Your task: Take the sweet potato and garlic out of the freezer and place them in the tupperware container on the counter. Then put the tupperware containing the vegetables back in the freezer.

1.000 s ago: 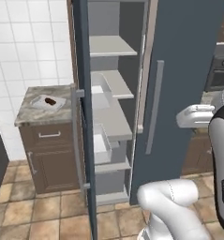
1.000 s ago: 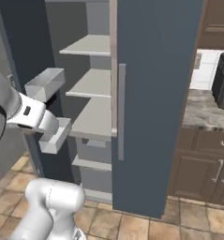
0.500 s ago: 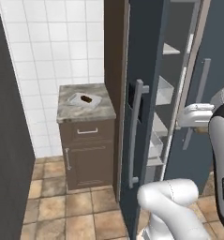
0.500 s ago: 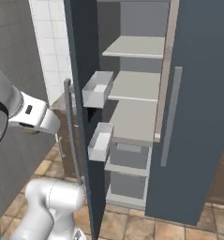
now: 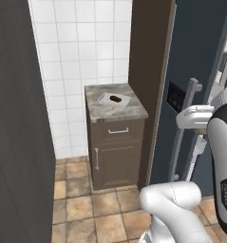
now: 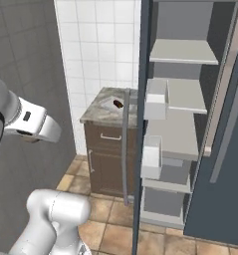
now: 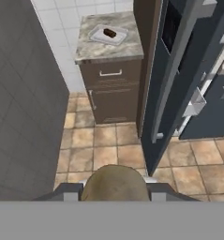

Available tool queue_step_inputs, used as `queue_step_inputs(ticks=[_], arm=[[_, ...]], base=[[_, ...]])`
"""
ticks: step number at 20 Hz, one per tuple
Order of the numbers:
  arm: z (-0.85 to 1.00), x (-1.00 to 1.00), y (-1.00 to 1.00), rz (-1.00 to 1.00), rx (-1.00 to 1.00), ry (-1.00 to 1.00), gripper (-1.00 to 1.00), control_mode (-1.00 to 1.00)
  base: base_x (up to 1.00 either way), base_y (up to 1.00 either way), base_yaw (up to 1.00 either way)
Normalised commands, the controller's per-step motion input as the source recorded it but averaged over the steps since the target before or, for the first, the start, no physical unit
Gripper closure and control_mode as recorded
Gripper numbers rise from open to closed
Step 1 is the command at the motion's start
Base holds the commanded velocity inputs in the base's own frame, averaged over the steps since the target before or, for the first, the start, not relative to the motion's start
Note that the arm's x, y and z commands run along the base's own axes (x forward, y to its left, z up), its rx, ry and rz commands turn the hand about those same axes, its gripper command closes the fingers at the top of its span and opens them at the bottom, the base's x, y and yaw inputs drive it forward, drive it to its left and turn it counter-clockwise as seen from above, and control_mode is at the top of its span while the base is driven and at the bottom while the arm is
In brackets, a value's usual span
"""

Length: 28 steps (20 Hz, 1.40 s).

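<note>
Garlic (image 7: 115,183) is sitting clamped in my tool (image 7: 114,191), high over the floor. It's looking light, firm and round, likely to roll, so I'm gripping across its middle. I'm heading toward the tray (image 7: 108,34) on the surface (image 7: 97,49).

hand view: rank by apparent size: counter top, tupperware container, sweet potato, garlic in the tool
1. Counter
2. Garlic, though it sits right at the camera, so its size is inflated and the true rank is unsure
3. Tupperware container
4. Sweet potato
</note>
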Motion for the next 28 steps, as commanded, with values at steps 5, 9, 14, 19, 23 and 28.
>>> queue_step_inputs(ticks=[5,9,14,19,23,28], arm=[[0.00,0.00,0.00,0.00,0.00,0.00,1.00,1.00],[0.00,0.00,0.00,0.00,0.00,0.00,1.00,1.00],[0.00,0.00,0.00,0.00,0.00,0.00,1.00,1.00],[0.00,0.00,0.00,0.00,0.00,0.00,1.00,1.00],[0.00,0.00,0.00,0.00,0.00,0.00,1.00,1.00],[0.00,0.00,0.00,0.00,0.00,0.00,1.00,1.00]], base=[[0.73,0.16,-0.11],[0.81,0.22,-0.13],[0.52,0.53,-0.09],[0.59,0.36,-0.10],[0.60,0.26,-0.11],[0.41,0.28,-0.10]])
